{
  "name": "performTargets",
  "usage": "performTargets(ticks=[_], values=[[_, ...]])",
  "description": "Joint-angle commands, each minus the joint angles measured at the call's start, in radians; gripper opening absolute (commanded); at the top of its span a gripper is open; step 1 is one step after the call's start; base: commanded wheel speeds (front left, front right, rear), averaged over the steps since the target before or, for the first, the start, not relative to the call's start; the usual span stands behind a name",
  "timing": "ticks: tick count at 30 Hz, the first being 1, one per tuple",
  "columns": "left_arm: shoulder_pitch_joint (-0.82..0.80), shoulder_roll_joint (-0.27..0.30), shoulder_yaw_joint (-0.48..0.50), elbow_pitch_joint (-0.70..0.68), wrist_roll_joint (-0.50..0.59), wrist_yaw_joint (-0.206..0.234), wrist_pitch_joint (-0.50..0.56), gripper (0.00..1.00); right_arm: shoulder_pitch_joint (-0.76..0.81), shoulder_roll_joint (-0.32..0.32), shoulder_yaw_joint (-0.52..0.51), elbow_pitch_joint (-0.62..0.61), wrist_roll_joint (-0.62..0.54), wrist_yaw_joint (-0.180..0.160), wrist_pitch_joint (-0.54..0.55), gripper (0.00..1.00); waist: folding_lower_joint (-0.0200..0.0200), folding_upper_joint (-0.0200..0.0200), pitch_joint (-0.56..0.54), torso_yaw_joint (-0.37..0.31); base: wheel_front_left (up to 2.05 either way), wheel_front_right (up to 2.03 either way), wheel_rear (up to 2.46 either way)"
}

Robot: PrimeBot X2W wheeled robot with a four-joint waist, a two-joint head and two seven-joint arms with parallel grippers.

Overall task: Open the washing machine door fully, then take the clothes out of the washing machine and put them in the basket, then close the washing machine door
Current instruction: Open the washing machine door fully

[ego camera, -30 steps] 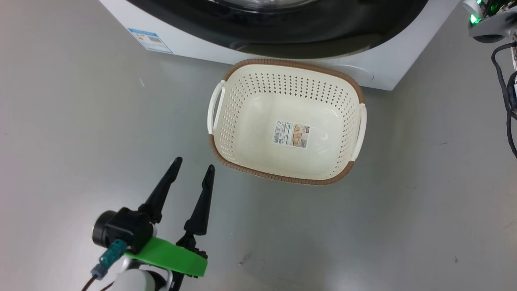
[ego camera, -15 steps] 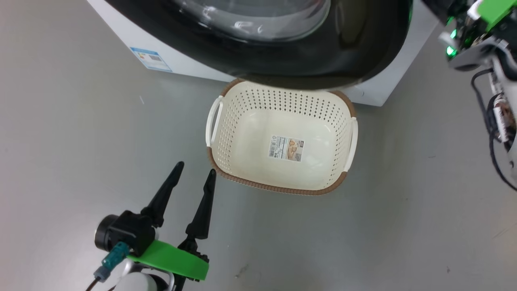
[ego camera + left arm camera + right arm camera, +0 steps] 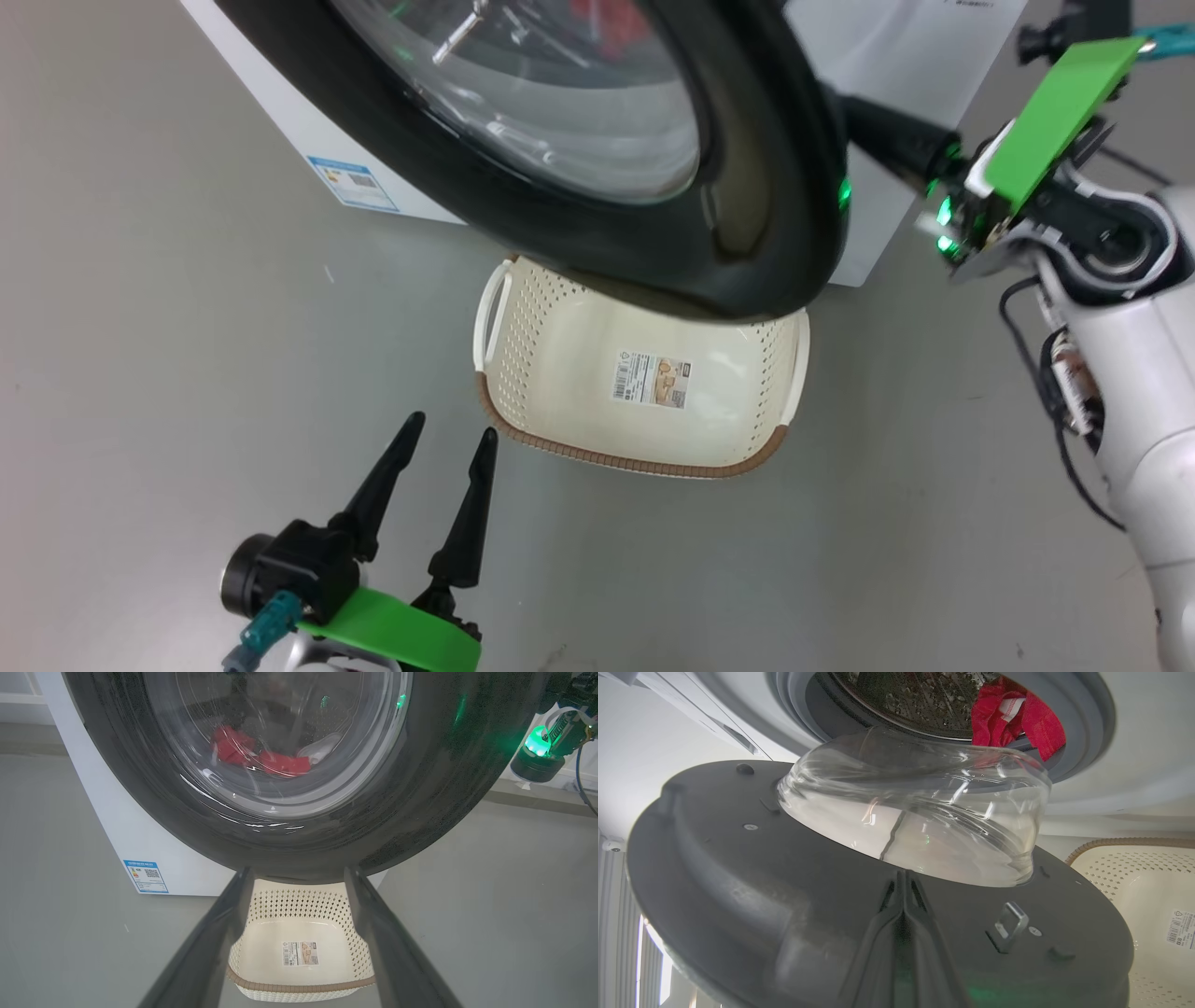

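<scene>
The washing machine door (image 3: 747,187), black-rimmed with a bulging glass bowl, stands partly swung out from the white washing machine (image 3: 887,47) and overhangs the basket (image 3: 635,457). My right gripper (image 3: 868,126) reaches behind the door's free edge. In the right wrist view it (image 3: 903,873) is shut, its tips against the door's grey inner face (image 3: 738,858) just below the glass. Red clothes (image 3: 1008,714) lie in the drum and also show through the glass (image 3: 275,760). My left gripper (image 3: 451,427) is open and empty, low and left of the cream basket (image 3: 299,987).
A blue label (image 3: 353,182) marks the machine's lower left corner. A metal latch hook (image 3: 1008,926) sticks out of the door's inner face, right of my fingers. My right arm's white forearm and cables (image 3: 1120,392) stand at the right. Grey floor lies all around.
The door has swung further out over the basket, and my right gripper has come into the head view behind its edge. The head camera has tilted up. My left gripper has stayed put.
</scene>
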Motion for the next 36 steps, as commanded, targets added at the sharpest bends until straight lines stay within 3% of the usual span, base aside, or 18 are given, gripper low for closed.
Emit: performTargets(ticks=[1,21,36], values=[[0.011,0.015,0.037,-0.027,0.008,-0.006,-0.012,1.0,0.033,0.025,0.016,-0.051,0.012,0.008,0.014,0.0,0.0,0.0,-0.011,-0.001,0.0,0.0,0.0],[0.047,0.01,0.061,-0.043,0.014,-0.006,-0.012,1.0,0.209,0.066,0.093,-0.216,0.017,0.008,0.08,0.0,0.0,0.0,-0.046,-0.007,0.0,0.0,0.0],[0.04,0.009,0.072,-0.045,0.016,-0.006,-0.012,1.0,0.226,0.074,0.068,-0.235,-0.03,0.008,-0.007,0.0,0.0,0.0,-0.056,-0.013,0.0,0.0,0.0]])
